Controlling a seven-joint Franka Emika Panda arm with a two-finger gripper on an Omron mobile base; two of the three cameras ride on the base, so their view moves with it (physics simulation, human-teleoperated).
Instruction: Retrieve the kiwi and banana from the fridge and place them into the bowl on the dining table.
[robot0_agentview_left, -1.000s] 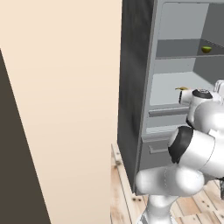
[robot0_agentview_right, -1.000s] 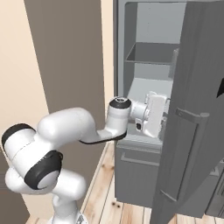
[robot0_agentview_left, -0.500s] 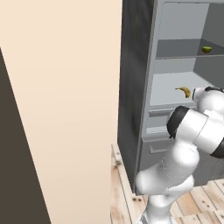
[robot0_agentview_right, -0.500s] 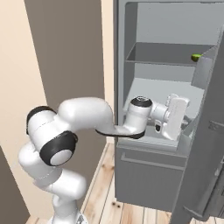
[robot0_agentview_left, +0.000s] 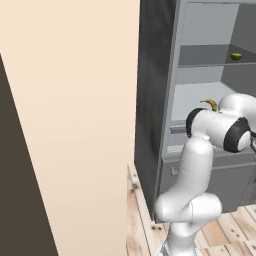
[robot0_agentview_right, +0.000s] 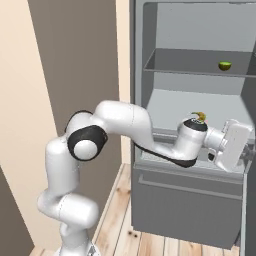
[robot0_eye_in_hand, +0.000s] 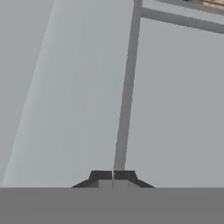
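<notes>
Fingers of my claw (robot0_eye_in_hand: 113, 176) are pressed together, empty, so banana (robot0_agentview_right: 199, 116) behind it and kiwi (robot0_agentview_right: 224, 65) above remain shelved in the fridge (robot0_agentview_right: 150, 30).

The robot is an arm (robot0_agentview_right: 125, 125) of glossy white rounded segments, thick like tubes, with smooth bulging covers. Near the fridge (robot0_agentview_right: 195, 65), in the right base view, the joints are dark: a black ring with a grey round cap at one, a black cap on top of another. The last segment next to the fridge is a white flat block. A thin dark line runs under the forearm. The gripper (robot0_eye_in_hand: 113, 176) has two small dark fingertips, pressed together.
</notes>
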